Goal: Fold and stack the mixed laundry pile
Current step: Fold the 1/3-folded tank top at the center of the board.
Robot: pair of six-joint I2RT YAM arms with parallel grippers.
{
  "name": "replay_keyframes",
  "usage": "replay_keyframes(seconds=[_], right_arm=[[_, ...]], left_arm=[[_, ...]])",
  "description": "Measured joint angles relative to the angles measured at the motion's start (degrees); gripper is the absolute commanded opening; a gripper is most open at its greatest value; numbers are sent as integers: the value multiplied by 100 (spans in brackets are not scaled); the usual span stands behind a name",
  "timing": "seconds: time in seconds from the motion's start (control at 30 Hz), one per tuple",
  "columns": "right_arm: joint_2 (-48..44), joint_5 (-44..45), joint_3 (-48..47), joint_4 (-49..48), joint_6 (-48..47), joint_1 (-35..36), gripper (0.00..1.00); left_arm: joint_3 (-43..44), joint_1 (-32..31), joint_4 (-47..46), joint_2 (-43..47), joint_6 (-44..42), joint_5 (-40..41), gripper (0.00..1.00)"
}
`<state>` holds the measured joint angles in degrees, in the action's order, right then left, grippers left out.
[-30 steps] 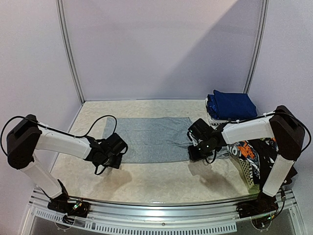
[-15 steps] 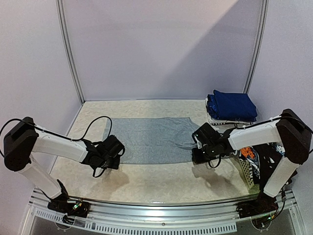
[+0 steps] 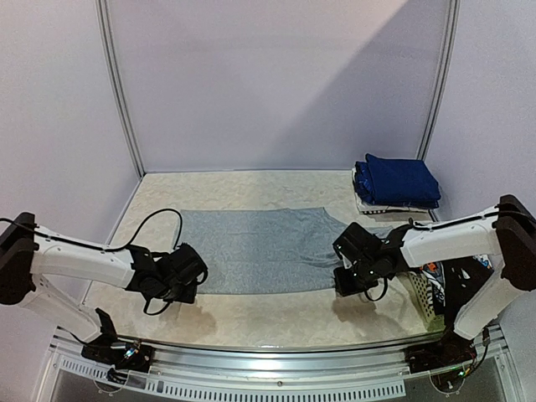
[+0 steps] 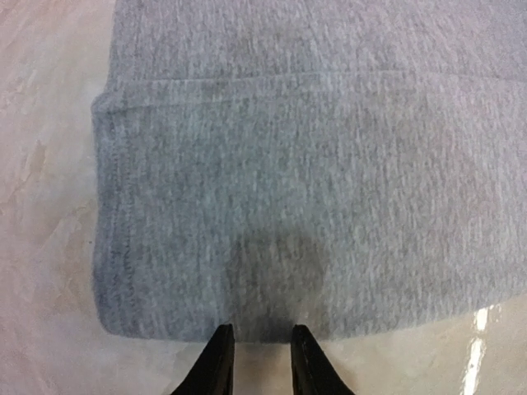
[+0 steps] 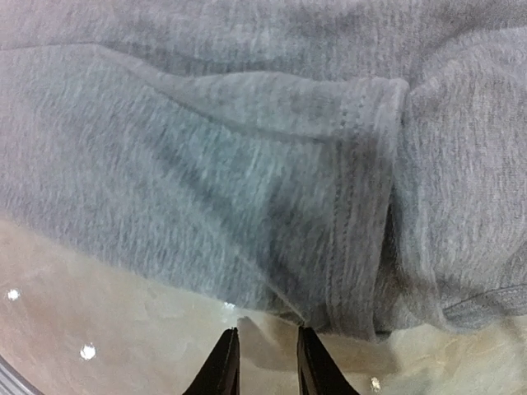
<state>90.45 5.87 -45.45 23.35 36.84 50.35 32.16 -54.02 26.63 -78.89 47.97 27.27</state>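
Note:
A grey shirt (image 3: pixel 251 251) lies spread flat across the middle of the table. My left gripper (image 3: pixel 191 275) is low at its near-left hem, and my right gripper (image 3: pixel 340 273) is low at its near-right corner. In the left wrist view the fingertips (image 4: pixel 221 336) just touch the hem of the grey shirt (image 4: pixel 288 181), and bare table shows between the narrowly parted jaws of the left gripper (image 4: pixel 260 333). In the right wrist view the right gripper (image 5: pixel 265 336) stops just short of the folded sleeve edge of the shirt (image 5: pixel 206 164), jaws slightly apart and empty.
A folded navy blue stack (image 3: pixel 398 180) sits at the back right. The white lattice basket (image 3: pixel 423 297) stands at the near right with printed garments (image 3: pixel 431 268) in it. Side walls close in the table.
Both grippers have drawn back toward the near edge, and the grey shirt has slid that way with them. The right jaws have parted slightly.

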Motion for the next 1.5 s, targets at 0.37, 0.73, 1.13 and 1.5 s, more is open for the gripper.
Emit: replay_keyframes(seconds=[0.37,0.73,1.13,1.5], right_arm=[[-435,157,-929,503,-339,-26,28],[925,262,-1115,363,-599,-431,24],[802,323,-603,-372,-442,-413,24],[313,339,-317,225,-33,-50,32]], left_arm=[[444,216,634,675,-236,431,27],[339,911,-109,-275,-789,170,25],[238,927,-186,-525,-330,26,23],[103,564,741,44,262,-81,27]])
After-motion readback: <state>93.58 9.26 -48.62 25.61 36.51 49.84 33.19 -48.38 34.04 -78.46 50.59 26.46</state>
